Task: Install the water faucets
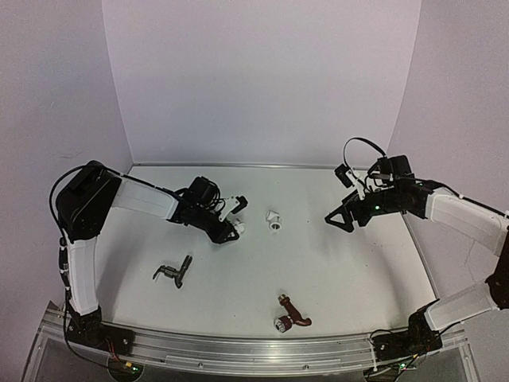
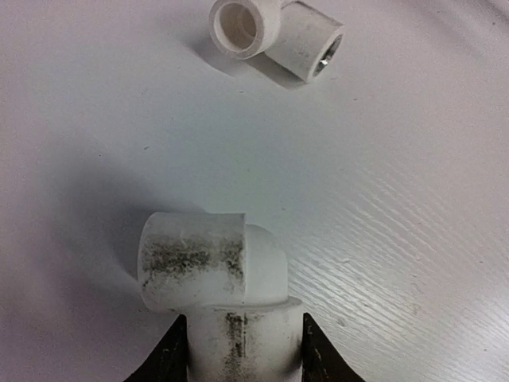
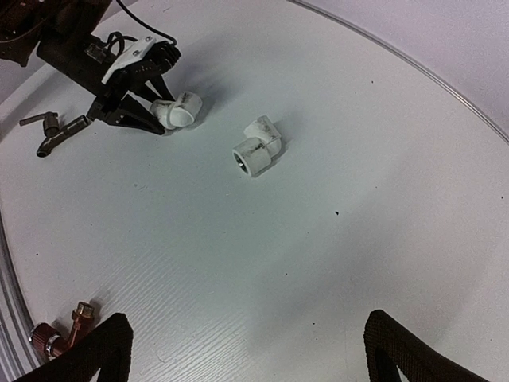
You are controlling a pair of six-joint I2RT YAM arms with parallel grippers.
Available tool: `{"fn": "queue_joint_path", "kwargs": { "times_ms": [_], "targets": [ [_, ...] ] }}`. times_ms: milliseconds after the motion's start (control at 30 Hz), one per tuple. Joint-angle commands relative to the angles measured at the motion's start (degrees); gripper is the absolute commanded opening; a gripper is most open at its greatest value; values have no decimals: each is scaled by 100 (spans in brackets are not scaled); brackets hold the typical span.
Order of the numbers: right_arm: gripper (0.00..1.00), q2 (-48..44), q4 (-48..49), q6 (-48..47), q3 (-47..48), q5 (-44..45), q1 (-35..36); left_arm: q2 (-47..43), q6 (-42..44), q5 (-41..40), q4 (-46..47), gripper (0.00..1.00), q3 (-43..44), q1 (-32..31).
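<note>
1. The left gripper (image 2: 238,354) was clamped on the lower barrel of a grimy white elbow fitting (image 2: 211,267), with one dark finger pressed against each side. The fitting's other barrel was turned to the left in the wrist view.
2. Whether the held fitting touched the table (image 1: 342,270) could not be told.
3. A second elbow fitting (image 1: 273,220) lay free on the table, near the left gripper's tip and apart from it.
4. The right gripper (image 3: 246,318) had its fingers spread wide with nothing between them. It was over the right side of the table, pointing toward the middle.
5. The dark grey faucet (image 1: 175,273) lay on its side on the left part of the table. It was nearer the front edge than the left gripper, and nothing touched it.
6. The reddish-brown faucet (image 1: 291,313) lay close to the front edge, about midway across. Its silvery round end faced that edge, and it was well apart from both grippers.
</note>
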Motion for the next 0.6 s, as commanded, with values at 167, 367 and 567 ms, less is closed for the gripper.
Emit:
{"fn": "queue_joint_path", "kwargs": {
  "times_ms": [167, 367, 567],
  "targets": [
    [98, -545, -230, -288, 880, 289, -35, -2028, -1330, 2166, 175, 28, -488, -54],
    [98, -916, -1119, -1136, 1835, 121, -34, -3168, -1840, 2820, 270, 28, -1027, -137],
    [98, -105, -2606, -901, 3654, -36, 6, -4084, -1592, 1956, 211, 28, -1386, -498]
  ]
}}
